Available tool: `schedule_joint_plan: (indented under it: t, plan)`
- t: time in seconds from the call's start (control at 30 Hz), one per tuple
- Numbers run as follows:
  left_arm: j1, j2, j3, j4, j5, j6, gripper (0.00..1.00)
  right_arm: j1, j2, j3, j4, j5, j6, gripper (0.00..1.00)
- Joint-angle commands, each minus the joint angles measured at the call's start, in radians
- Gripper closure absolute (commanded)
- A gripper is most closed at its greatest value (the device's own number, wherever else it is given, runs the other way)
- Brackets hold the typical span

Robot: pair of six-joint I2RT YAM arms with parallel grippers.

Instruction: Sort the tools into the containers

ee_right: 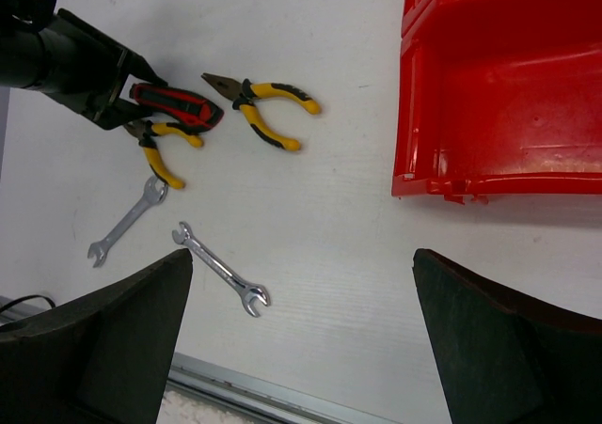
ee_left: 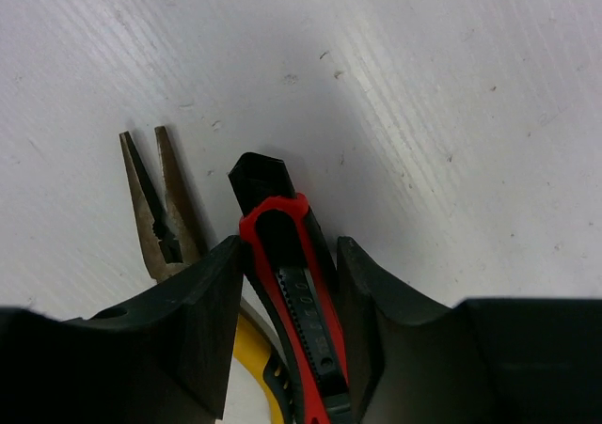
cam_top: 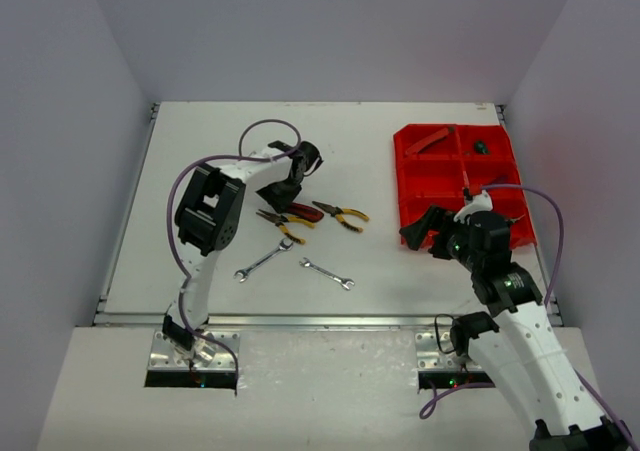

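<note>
My left gripper [cam_top: 284, 195] is down on the table with its fingers closed on the sides of a red-black handled tool [ee_left: 293, 288], which lies flat. Needle-nose yellow-black pliers [ee_left: 156, 203] lie just left of it. A second pair of yellow-black pliers [cam_top: 340, 214] lies to the right. Two silver wrenches [cam_top: 264, 260] [cam_top: 328, 274] lie nearer the front. The red compartment tray [cam_top: 430, 176] stands at the right. My right gripper [cam_top: 420, 229] is open and empty, hovering left of the tray's near corner. The right wrist view shows the tray [ee_right: 508, 95], both wrenches and both pliers.
The tray's far compartments hold a reddish tool [cam_top: 432, 139] and a small dark item [cam_top: 481, 147]. Grey walls close in the table at the left, back and right. A metal rail [cam_top: 330, 319] runs along the front edge.
</note>
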Motion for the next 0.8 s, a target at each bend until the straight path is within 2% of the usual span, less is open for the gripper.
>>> schedule_joint_plan:
  t: [0.0, 0.07, 0.13, 0.3, 0.4, 0.47, 0.53, 0.63, 0.7, 0.77]
  plan:
    - [0.021, 0.014, -0.008, 0.032, 0.014, 0.007, 0.68, 0.001, -0.013, -0.008, 0.020, 0.017, -0.009, 0.01]
    - [0.025, 0.014, -0.012, 0.029, 0.018, 0.010, 0.91, 0.001, -0.013, -0.010, 0.023, 0.017, -0.009, 0.01]
    - [0.025, 0.000, -0.017, 0.019, 0.013, 0.004, 1.00, 0.001, -0.011, -0.012, 0.027, 0.010, -0.006, 0.01]
    - [0.025, -0.106, -0.035, 0.062, -0.014, 0.061, 1.00, 0.001, -0.013, -0.013, 0.068, -0.064, -0.006, 0.01]
    - [0.010, -0.213, -0.068, 0.165, -0.044, 0.169, 1.00, -0.001, -0.005, -0.026, 0.168, -0.209, 0.003, 0.01]
    - [-0.011, -0.282, -0.115, 0.256, -0.053, 0.241, 1.00, 0.001, 0.009, -0.023, 0.186, -0.244, 0.006, 0.01]
    - [-0.060, -0.435, -0.258, 0.430, -0.066, 0.396, 1.00, 0.001, 0.052, -0.007, 0.245, -0.378, 0.013, 0.01]
    - [-0.109, -0.636, -0.464, 0.725, 0.000, 0.581, 1.00, 0.001, 0.106, 0.010, 0.307, -0.520, 0.030, 0.01]
    - [-0.134, -0.727, -0.587, 0.959, 0.139, 0.666, 1.00, 0.001, 0.151, 0.017, 0.387, -0.603, 0.038, 0.01]
    - [-0.146, -0.808, -0.655, 1.058, 0.226, 0.693, 1.00, 0.001, 0.197, 0.036, 0.420, -0.675, 0.034, 0.02]
